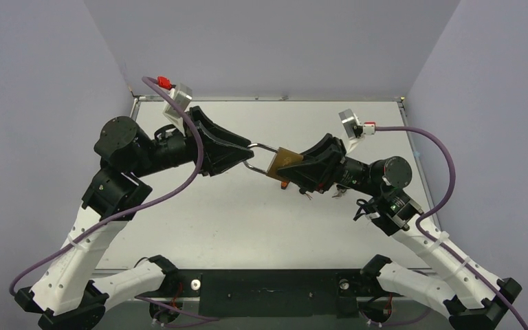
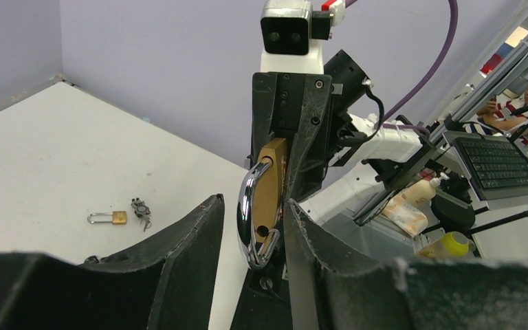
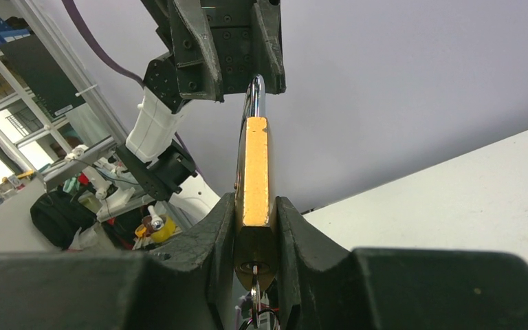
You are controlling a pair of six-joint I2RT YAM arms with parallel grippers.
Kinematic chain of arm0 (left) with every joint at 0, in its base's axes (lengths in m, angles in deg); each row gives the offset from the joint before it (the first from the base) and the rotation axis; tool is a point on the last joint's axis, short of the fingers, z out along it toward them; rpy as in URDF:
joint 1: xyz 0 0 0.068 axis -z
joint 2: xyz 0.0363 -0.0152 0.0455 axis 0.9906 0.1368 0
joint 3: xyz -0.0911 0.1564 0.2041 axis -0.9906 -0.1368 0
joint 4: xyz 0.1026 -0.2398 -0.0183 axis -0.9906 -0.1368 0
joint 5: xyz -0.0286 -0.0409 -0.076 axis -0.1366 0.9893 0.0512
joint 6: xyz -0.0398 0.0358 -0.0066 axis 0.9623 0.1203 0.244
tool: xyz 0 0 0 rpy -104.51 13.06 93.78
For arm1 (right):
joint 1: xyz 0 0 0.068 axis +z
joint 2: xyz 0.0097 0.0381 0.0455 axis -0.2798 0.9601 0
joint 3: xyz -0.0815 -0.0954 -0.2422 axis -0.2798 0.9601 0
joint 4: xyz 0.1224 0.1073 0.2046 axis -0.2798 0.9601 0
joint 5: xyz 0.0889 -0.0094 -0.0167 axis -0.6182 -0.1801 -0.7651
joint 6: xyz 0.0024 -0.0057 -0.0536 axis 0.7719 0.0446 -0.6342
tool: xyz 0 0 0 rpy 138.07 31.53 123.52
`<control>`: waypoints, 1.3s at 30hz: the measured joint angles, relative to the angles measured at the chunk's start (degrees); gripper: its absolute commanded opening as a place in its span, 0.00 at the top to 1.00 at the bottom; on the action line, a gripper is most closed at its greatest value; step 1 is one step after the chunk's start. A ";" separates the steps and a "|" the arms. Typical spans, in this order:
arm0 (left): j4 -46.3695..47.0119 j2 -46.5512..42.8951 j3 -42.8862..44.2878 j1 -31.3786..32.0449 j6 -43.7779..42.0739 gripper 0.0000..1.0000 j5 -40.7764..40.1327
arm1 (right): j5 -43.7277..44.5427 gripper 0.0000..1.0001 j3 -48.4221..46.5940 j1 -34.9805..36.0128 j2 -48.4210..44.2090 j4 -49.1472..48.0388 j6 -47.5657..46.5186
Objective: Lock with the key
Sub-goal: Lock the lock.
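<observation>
Right end effector (image 3: 256,210) clamps padlock (image 3: 255,165) — key (image 3: 255,294) mostly hidden below

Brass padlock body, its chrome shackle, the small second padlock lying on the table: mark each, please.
Brass padlock body (image 3: 255,172): right wrist view, narrow side face.
Chrome shackle (image 2: 243,213): left wrist view, outer curve.
Small second padlock (image 2: 119,217): left wrist view, its brass body.

The right gripper (image 2: 275,148) is holding the padlock (image 2: 270,185), its shackle (image 2: 245,206) sitting between the fingers (image 2: 192,240) of the left gripper (image 2: 253,210).
</observation>
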 measured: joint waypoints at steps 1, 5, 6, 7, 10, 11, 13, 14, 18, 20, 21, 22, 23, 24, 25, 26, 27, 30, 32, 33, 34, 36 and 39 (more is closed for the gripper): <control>-0.50 0.11 0.22 0.00 -0.37 0.65 0.37 | -0.22 1.00 0.00 0.00 -0.22 0.28 -0.13; -3.54 0.83 1.55 0.00 -2.08 0.65 1.81 | -0.87 1.00 0.00 0.00 -1.01 1.88 -0.72; -4.28 1.01 1.90 0.00 -2.36 0.65 2.12 | -0.92 1.00 0.00 0.02 -1.16 2.32 -0.85; -4.83 1.14 2.14 0.00 -2.64 0.66 2.32 | -0.96 1.00 0.00 0.00 -1.29 2.71 -1.01; -6.78 1.75 3.13 0.00 -3.63 0.67 3.17 | -1.05 1.00 0.00 0.02 -1.68 3.78 -1.64; -7.52 1.99 3.50 0.00 -3.87 0.67 3.43 | -1.07 1.00 0.00 0.02 -1.84 4.20 -1.86; -8.92 2.51 4.09 0.00 -4.63 0.69 3.93 | -1.07 1.00 0.00 0.00 -2.10 4.85 -2.12; -9.57 2.73 4.28 0.00 -4.94 0.70 4.09 | -1.07 1.00 0.00 0.02 -2.21 5.11 -2.23; -11.74 3.69 4.61 0.00 -5.84 0.73 5.16 | -1.07 1.00 0.00 0.00 -2.40 5.84 -2.51; -12.74 4.15 4.63 0.00 -6.32 0.76 5.68 | -1.05 1.00 0.00 0.00 -2.40 6.08 -2.67; -13.18 4.28 4.63 0.00 -6.45 0.77 5.84 | -1.07 1.00 0.00 0.00 -2.40 6.27 -2.78; -13.40 4.37 4.63 0.00 -6.51 0.85 5.92 | -1.05 1.00 0.00 0.00 -2.40 6.54 -2.93; -13.55 4.39 4.63 0.00 -6.64 0.90 5.97 | -1.07 1.00 0.00 0.00 -2.40 6.78 -3.04; -13.70 4.39 4.63 0.00 -6.69 0.96 6.08 | -1.05 1.00 0.00 0.00 -2.40 6.95 -3.10; -13.79 4.37 4.63 0.00 -6.73 0.99 6.12 | -1.07 1.00 0.00 0.00 -2.40 7.04 -3.13; -13.86 4.35 4.63 0.00 -6.93 1.00 6.12 | -1.16 1.00 0.00 0.00 -2.40 7.06 -3.10; -13.84 4.35 4.63 0.00 -7.06 1.00 6.16 | -1.22 1.00 0.00 0.00 -2.40 7.04 -3.10; -13.86 4.31 4.63 0.00 -7.26 1.00 6.16 | -1.44 1.00 0.00 0.00 -2.32 6.99 -2.91; -13.88 4.26 4.63 0.00 -7.56 1.00 6.16 | -1.77 1.00 0.00 0.00 -2.19 6.86 -2.38; -13.88 4.24 4.63 0.00 -7.72 1.00 6.19 | -1.92 1.00 0.00 0.00 -2.10 6.71 -2.01; -13.88 4.20 4.63 0.00 -7.82 1.00 6.21 | -2.08 1.00 0.00 0.00 -1.95 6.47 -1.73; -13.88 4.07 4.63 0.00 -8.15 1.00 6.19 | -2.47 1.00 0.00 0.00 -1.66 5.75 -0.83; -13.86 3.65 4.63 0.04 -8.61 1.00 6.14 | -3.19 1.00 0.00 -0.04 -1.07 4.20 0.87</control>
